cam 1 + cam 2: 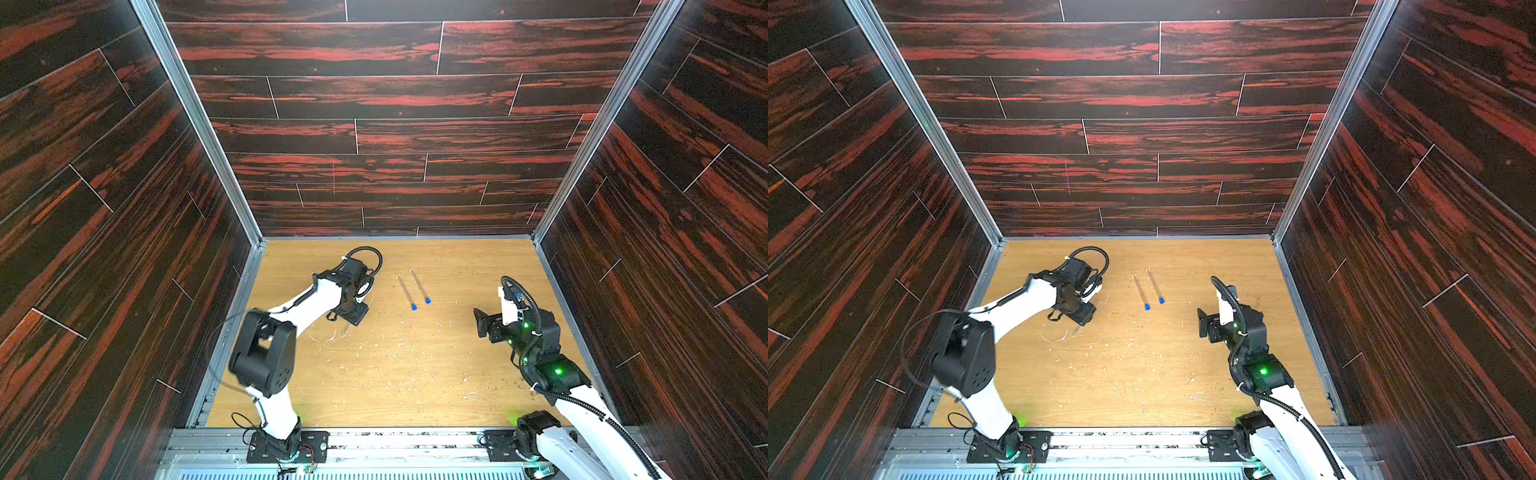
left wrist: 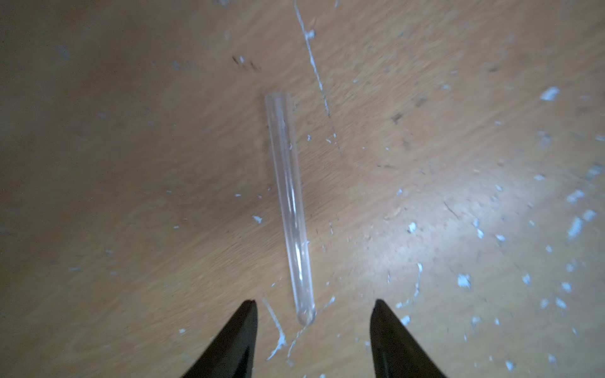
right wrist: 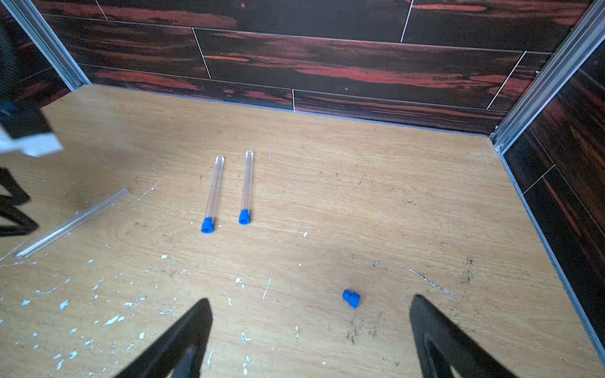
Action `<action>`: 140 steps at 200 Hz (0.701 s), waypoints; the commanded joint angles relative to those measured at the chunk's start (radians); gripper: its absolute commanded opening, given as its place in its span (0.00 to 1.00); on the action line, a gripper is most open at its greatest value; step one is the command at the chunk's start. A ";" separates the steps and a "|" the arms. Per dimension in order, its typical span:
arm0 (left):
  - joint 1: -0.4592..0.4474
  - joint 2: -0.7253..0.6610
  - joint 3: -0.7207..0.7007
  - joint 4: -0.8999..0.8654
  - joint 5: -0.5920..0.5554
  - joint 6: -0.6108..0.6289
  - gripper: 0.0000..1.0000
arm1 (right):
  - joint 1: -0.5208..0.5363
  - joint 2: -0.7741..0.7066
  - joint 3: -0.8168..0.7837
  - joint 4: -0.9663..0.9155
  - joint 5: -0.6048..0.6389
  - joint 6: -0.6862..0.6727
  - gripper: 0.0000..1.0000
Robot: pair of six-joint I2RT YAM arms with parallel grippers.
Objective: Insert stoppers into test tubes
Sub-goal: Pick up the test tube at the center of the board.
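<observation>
So in a top view, dead center, the left capped tube (image 1: 405, 290) and right capped tube (image 1: 419, 284) lie side by side on the counter (image 1: 415, 374), blue plugs (image 1: 414, 306) in. Center of the left wrist view, the bare test tube (image 2: 288, 196) lies flat, its round end between the left gripper (image 2: 313, 302) jaws (apart, not touching it). The right gripper (image 3: 310, 297) jaws gape wide, with the loose stopper (image 3: 352, 298) on the counter between them, low and right of center.

No text, label, brand, number or sign can be read in any of the views
</observation>
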 commanded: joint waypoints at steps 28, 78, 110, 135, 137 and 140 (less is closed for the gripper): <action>-0.005 0.081 0.067 -0.044 -0.049 -0.035 0.51 | -0.003 -0.002 0.010 0.005 -0.012 0.004 0.95; -0.005 0.162 0.114 -0.073 -0.056 -0.042 0.43 | -0.003 0.004 0.014 0.006 -0.019 0.006 0.95; -0.006 0.188 0.116 -0.072 -0.050 -0.044 0.38 | -0.003 -0.010 0.013 0.006 -0.023 0.012 0.95; -0.005 0.190 0.099 -0.061 -0.058 -0.041 0.33 | -0.003 -0.012 0.014 0.004 -0.017 0.004 0.95; -0.005 0.190 0.097 -0.058 -0.058 -0.040 0.33 | -0.003 -0.011 0.014 0.004 -0.020 0.005 0.95; -0.005 0.189 0.095 -0.054 -0.058 -0.042 0.33 | -0.003 -0.013 0.015 0.004 -0.021 0.006 0.95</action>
